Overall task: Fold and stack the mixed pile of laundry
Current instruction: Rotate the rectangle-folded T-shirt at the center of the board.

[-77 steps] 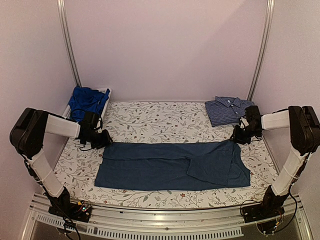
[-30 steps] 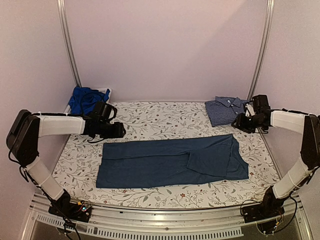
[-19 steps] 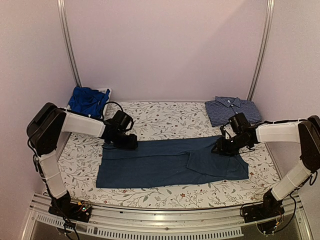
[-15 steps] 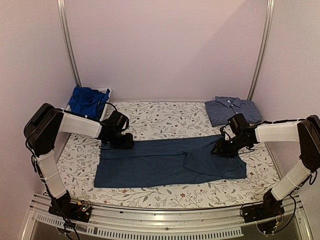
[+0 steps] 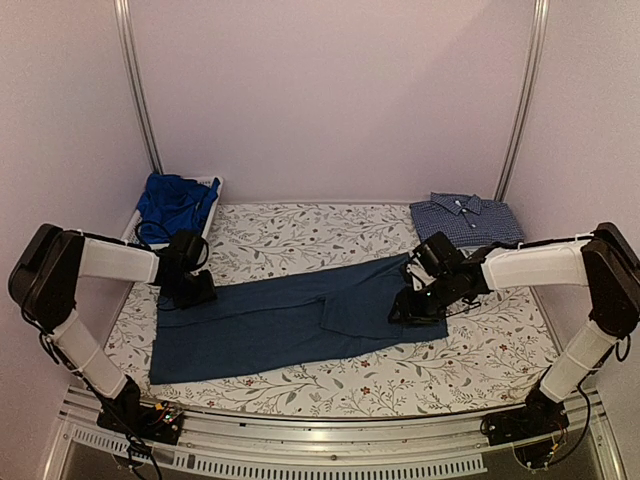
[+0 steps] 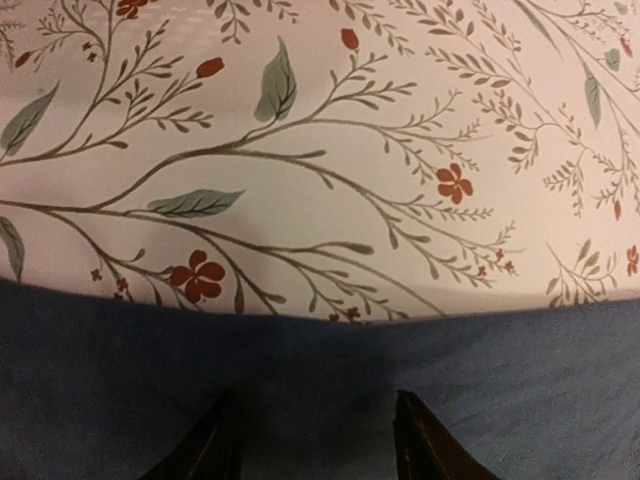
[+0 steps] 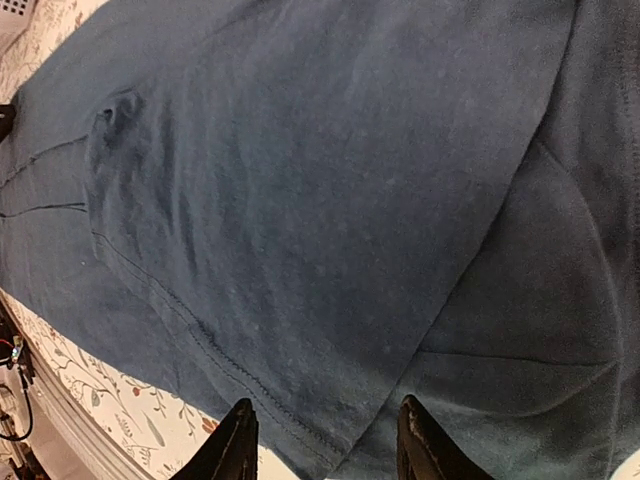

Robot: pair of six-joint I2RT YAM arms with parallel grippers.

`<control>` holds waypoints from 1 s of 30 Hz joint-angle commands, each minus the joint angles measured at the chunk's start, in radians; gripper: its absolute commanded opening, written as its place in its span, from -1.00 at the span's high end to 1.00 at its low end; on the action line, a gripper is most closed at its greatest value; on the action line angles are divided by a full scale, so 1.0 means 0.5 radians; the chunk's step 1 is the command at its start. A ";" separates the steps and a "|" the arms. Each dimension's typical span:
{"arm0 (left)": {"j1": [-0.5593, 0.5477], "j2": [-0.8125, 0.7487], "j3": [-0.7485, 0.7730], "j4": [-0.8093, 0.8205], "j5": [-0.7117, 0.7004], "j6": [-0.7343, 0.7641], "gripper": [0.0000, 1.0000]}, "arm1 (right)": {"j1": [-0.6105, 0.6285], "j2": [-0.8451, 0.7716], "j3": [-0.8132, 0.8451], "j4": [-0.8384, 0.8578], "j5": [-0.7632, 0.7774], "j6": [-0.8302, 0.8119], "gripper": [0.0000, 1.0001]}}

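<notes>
Shift: dark navy T-shirt (image 5: 290,320) now sits further left on counter (image 5: 300,235), skewed, its right end drawn inward. Left tool (image 5: 195,290) at far-left hem, right tool (image 5: 408,308) on right end, both spread over cloth, not pinching. Likely repositioning before next fold.

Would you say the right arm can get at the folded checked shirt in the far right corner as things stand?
Probably yes: the checked shirt lies uncovered just beyond the right tool, with only bare tablecloth between them; that tool is down on the navy T-shirt.
</notes>
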 commanded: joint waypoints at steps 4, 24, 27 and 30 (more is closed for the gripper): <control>0.070 -0.192 -0.015 -0.228 -0.097 -0.020 -0.05 | 0.023 0.383 0.066 0.006 0.178 0.012 0.15; 0.357 -0.465 -0.118 -0.230 -0.081 0.060 -0.06 | -0.297 1.598 1.936 -0.405 0.265 -0.776 0.19; 0.347 -0.496 -0.123 -0.180 0.025 0.107 -0.06 | -0.310 1.703 2.150 -0.545 0.358 -0.780 0.16; 0.287 -0.507 -0.110 -0.155 0.075 0.137 -0.06 | -0.306 1.537 1.947 -0.497 0.363 -0.711 0.09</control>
